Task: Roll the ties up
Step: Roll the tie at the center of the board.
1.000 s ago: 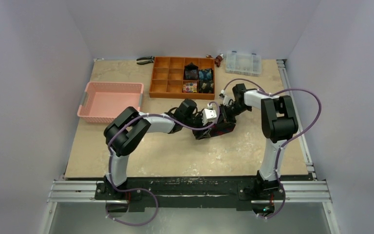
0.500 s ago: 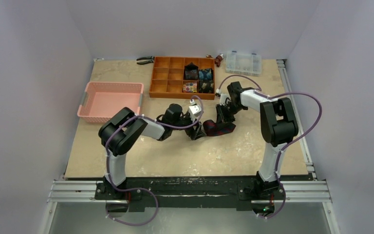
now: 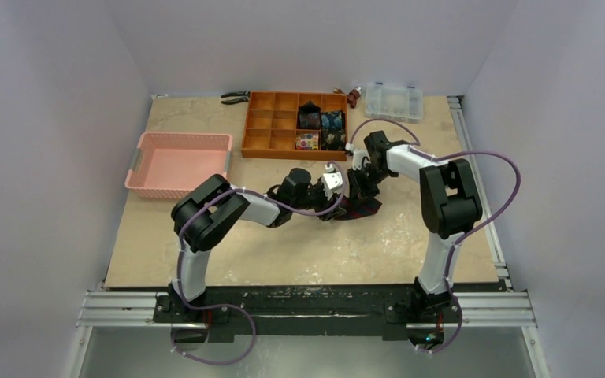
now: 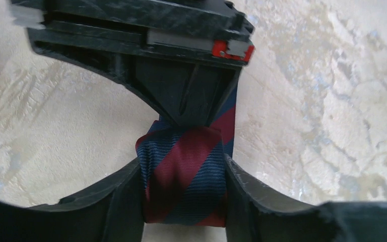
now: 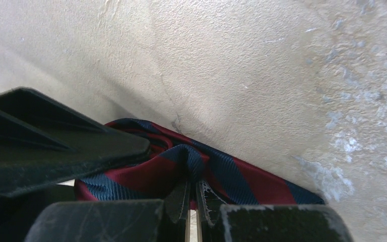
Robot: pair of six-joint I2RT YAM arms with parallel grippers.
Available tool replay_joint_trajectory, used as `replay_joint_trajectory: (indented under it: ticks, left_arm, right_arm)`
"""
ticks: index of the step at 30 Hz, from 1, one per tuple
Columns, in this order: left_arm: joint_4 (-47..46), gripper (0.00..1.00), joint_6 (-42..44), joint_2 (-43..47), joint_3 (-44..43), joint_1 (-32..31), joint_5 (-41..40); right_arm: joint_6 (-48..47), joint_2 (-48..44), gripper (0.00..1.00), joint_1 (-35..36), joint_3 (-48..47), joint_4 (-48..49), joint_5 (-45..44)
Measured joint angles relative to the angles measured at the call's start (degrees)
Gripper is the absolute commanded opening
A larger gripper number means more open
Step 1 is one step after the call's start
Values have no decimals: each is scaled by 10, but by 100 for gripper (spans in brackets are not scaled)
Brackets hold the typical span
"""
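Striped tie (image 4: 184, 176) lies bunched mid-frame on the worktop (image 4: 332, 101). Left fingers (image 4: 118, 201) clamp its folded end from both sides; right fingers (image 5: 177, 199), closed together, pinch its fabric.

a lab test cell: plain white walls (image 3: 315, 39), aluminium rails (image 3: 118, 309).

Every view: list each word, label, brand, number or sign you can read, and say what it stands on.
Readable text: none in any view.
striped tie: navy and red stripes only, no label showing.
orange organizer and the rolled ties in it: patterns only, too small to show any lettering.
clear box: too small to tell.
pink basket: no marking visible.
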State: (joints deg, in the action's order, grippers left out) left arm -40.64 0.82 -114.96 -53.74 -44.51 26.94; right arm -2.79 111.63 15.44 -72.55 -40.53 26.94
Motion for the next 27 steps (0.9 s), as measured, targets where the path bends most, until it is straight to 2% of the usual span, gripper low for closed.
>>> replay_joint_trajectory:
  ticks: [3, 5, 11, 16, 19, 23, 27]
  left_arm:
    - [22, 28, 42, -1, -5, -7, -14]
    - [26, 25, 72, 1, -5, -13, -24]
    - [17, 22, 156, 16, 20, -36, -54]
    - [18, 22, 188, 21, 28, -49, -62]
    - [18, 29, 198, 23, 30, -52, -62]
    - [20, 47, 191, 24, 30, -51, -62]
    - [-10, 58, 132, 36, 62, -29, -27]
  right_arm:
    - [-4, 0, 0, 1, -10, -10, -3]
    - [-9, 0, 0, 3, -15, -20, -6]
    - [-20, -10, 0, 3, -18, -50, -4]
    - [-16, -23, 0, 2, 15, -48, -4]
    - [-16, -13, 0, 2, 16, -47, -5]
    - [-10, 13, 0, -3, -2, -63, 0]
    - [-3, 25, 0, -2, -11, -73, 10]
